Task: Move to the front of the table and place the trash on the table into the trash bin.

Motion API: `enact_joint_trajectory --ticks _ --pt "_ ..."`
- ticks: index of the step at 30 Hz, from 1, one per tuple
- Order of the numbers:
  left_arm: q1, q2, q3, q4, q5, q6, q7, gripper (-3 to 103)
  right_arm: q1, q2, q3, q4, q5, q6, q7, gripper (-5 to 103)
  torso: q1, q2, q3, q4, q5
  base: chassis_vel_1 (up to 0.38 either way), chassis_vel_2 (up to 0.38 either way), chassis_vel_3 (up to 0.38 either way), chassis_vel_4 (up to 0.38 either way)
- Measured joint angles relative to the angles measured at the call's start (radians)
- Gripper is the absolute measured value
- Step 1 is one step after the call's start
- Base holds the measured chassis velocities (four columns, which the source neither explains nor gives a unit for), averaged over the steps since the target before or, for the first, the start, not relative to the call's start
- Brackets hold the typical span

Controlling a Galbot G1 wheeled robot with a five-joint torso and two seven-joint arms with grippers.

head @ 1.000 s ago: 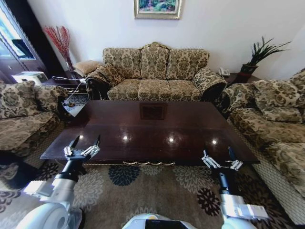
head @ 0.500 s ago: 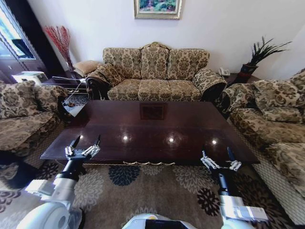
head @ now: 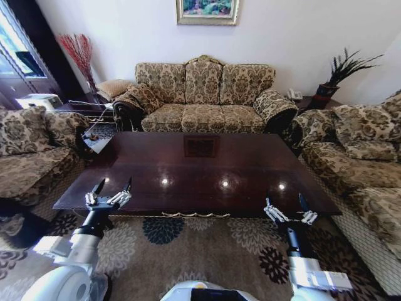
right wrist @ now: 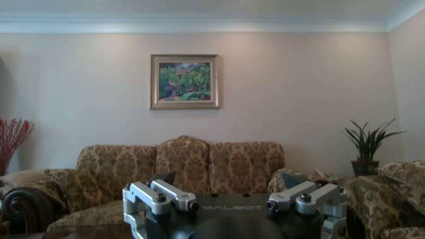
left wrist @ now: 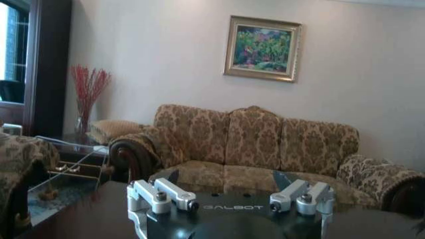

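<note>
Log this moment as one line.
table ahead, bare top | left end effector open, near-left edge | right end effector open, near-right edge

From my seat the table (head: 207, 166) reads as glossy dark mahogany with a gold scroll along its front apron, standing on a beige carpet (head: 188, 251) patterned with navy and brown flower medallions. The sofas (head: 203, 94) at twelve, nine and three o'clock all wear the same olive-and-tan damask, under a cream wall (head: 282, 31) with a gold-framed green painting (head: 207, 10). Red twigs (head: 78, 53) show at eleven o'clock, and each pincer, left (head: 111, 190) and right (head: 287, 207), is silver with black tips.
</note>
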Motion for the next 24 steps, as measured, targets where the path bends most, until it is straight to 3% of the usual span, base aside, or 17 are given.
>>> enact_joint_trajectory --ticks 24 --pt "0.0 0.0 -0.001 0.001 -0.001 -0.001 0.001 97 0.0 0.0 0.0 -0.001 0.001 0.0 0.0 100 0.0 0.0 0.0 0.0 0.0 0.0 0.0 0.0 0.0"
